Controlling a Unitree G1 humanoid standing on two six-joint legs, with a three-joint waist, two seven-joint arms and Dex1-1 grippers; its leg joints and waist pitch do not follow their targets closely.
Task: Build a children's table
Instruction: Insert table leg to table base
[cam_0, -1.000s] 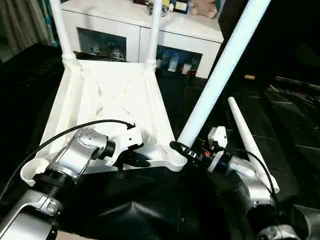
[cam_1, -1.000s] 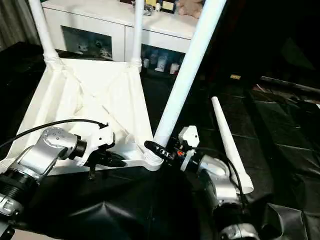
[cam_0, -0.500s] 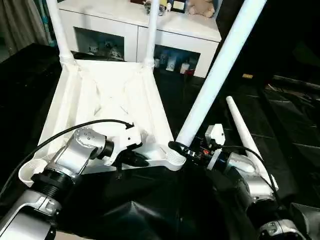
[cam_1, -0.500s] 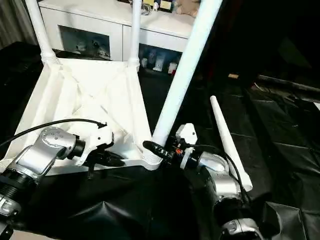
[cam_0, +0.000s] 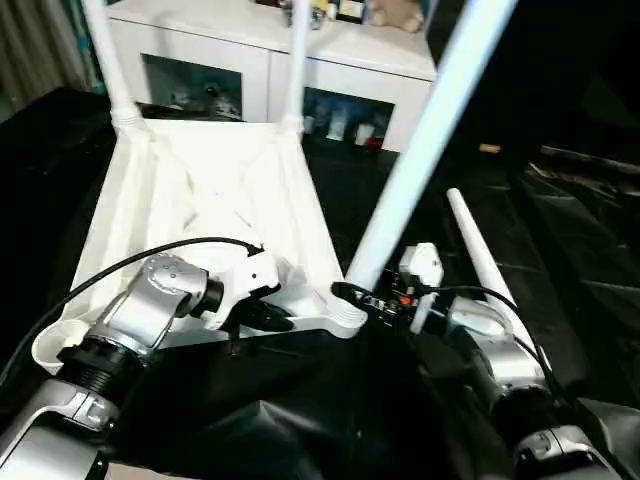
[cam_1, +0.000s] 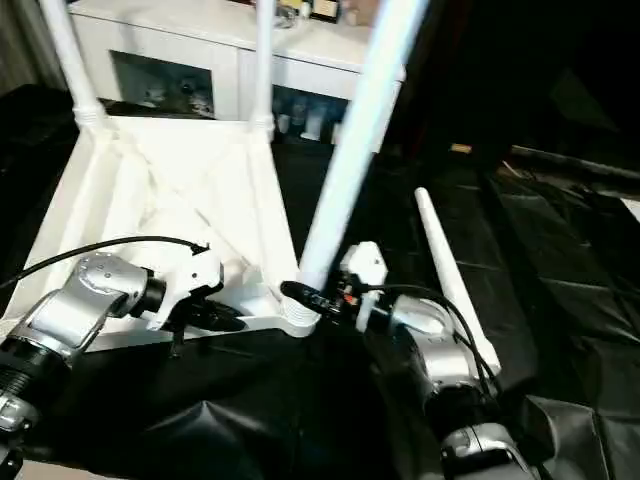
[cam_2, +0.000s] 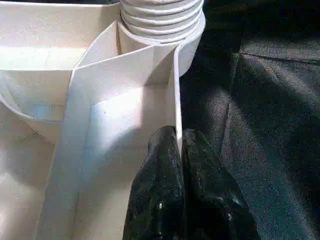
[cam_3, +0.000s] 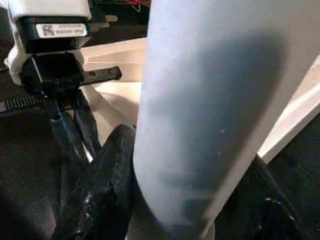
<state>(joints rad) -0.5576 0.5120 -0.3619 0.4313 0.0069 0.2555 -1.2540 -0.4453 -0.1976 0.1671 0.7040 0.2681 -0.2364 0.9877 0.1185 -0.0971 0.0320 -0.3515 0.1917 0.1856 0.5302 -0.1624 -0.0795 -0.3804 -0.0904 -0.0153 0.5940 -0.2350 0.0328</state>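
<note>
Three legs are up in their corner sockets on the children's table (cam_0: 215, 190), which I've got lying upside down on the black-covered work table (cam_0: 600, 300), ribbed underside facing me. Two slim ones stand at the far corners, and the third leg (cam_0: 425, 140) rises at a slant from the near right socket (cam_0: 345, 315), its ribbed collar seated in the socket's round cup. Fourth leg (cam_0: 480, 260) lies loose on the black cover to the right, just beside my right forearm, well apart from any socket. The near left socket (cam_0: 55, 345) sits open.

My left gripper (cam_0: 270, 320) is pinched shut on the thin near edge wall of the tabletop, close to that right socket; in the left wrist view the two black fingers (cam_2: 165, 200) squeeze the white rim between them. My right gripper (cam_0: 350, 296) is clamped around the base of the slanted leg, right above the socket, one finger (cam_3: 107, 185) on either side of the tube.

Behind the table I see the white cabinet (cam_0: 340, 70), its glass-fronted shelves holding small items I can't make out
</note>
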